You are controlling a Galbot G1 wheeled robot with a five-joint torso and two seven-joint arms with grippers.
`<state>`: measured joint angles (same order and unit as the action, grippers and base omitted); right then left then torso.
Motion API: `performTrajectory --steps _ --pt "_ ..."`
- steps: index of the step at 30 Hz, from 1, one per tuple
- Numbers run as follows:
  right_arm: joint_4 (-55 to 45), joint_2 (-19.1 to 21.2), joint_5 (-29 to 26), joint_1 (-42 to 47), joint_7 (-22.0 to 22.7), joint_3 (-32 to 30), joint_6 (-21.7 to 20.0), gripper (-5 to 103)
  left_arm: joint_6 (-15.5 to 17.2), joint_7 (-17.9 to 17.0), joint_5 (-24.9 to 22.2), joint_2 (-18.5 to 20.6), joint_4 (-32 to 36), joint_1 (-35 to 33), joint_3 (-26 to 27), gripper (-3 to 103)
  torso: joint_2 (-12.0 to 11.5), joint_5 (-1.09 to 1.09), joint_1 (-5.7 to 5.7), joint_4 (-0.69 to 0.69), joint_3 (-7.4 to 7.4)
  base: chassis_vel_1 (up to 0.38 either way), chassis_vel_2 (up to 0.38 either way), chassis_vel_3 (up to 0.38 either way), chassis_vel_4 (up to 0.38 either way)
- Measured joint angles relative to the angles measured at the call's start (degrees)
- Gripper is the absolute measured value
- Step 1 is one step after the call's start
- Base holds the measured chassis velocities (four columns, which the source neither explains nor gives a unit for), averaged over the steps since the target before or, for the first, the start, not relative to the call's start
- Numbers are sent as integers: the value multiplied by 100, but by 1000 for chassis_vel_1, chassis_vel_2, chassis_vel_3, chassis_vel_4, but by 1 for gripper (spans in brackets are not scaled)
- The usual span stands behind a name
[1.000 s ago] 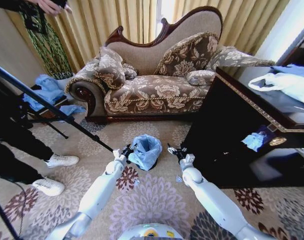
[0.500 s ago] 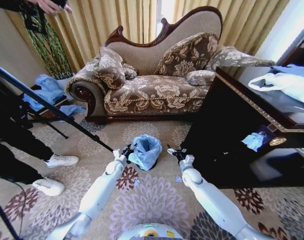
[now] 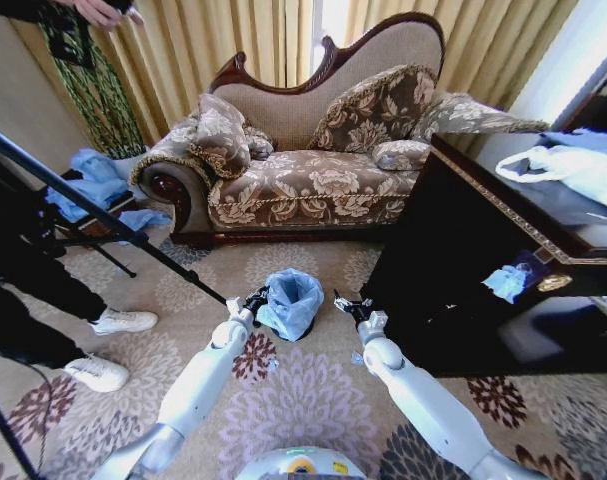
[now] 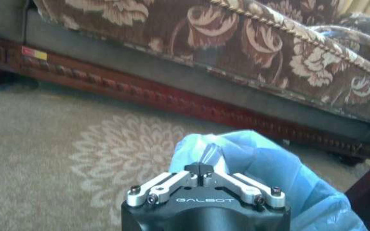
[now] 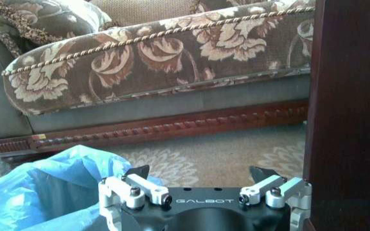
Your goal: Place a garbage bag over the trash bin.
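The light-blue garbage bag [image 3: 289, 300] is draped over the trash bin [image 3: 304, 329] on the flowered carpet in front of the sofa. Only a dark sliver of the bin shows at the bag's lower right. My left gripper [image 3: 255, 297] is at the bag's left edge. In the left wrist view its fingertips [image 4: 201, 169] meet, shut on a raised fold of the garbage bag [image 4: 249, 159]. My right gripper [image 3: 345, 303] hovers just right of the bin, apart from it. It is open [image 5: 199, 174] with nothing between its fingers, and the garbage bag [image 5: 37, 187] lies off to one side.
A patterned sofa [image 3: 313, 170] stands behind the bin. A dark wooden cabinet [image 3: 483, 250] is close on the right, with a white handled bag [image 3: 573, 165] on top. Tripod legs [image 3: 103, 215] and a person's shoes [image 3: 118, 322] are on the left.
Almost nothing differs. The right arm has edged slightly to the left, and the left gripper stays at the bag's edge.
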<state>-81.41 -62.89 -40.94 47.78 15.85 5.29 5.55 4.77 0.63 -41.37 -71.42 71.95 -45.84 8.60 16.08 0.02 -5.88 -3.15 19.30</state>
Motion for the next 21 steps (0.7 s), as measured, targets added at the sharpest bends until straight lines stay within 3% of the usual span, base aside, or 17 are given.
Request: performTrajectory --steps 21 --pt "-8 -27 55 37 24 14 18 100 -198 80 48 16 40 -78 19 0 0 -2 0 -1 1 0 0 0 0"
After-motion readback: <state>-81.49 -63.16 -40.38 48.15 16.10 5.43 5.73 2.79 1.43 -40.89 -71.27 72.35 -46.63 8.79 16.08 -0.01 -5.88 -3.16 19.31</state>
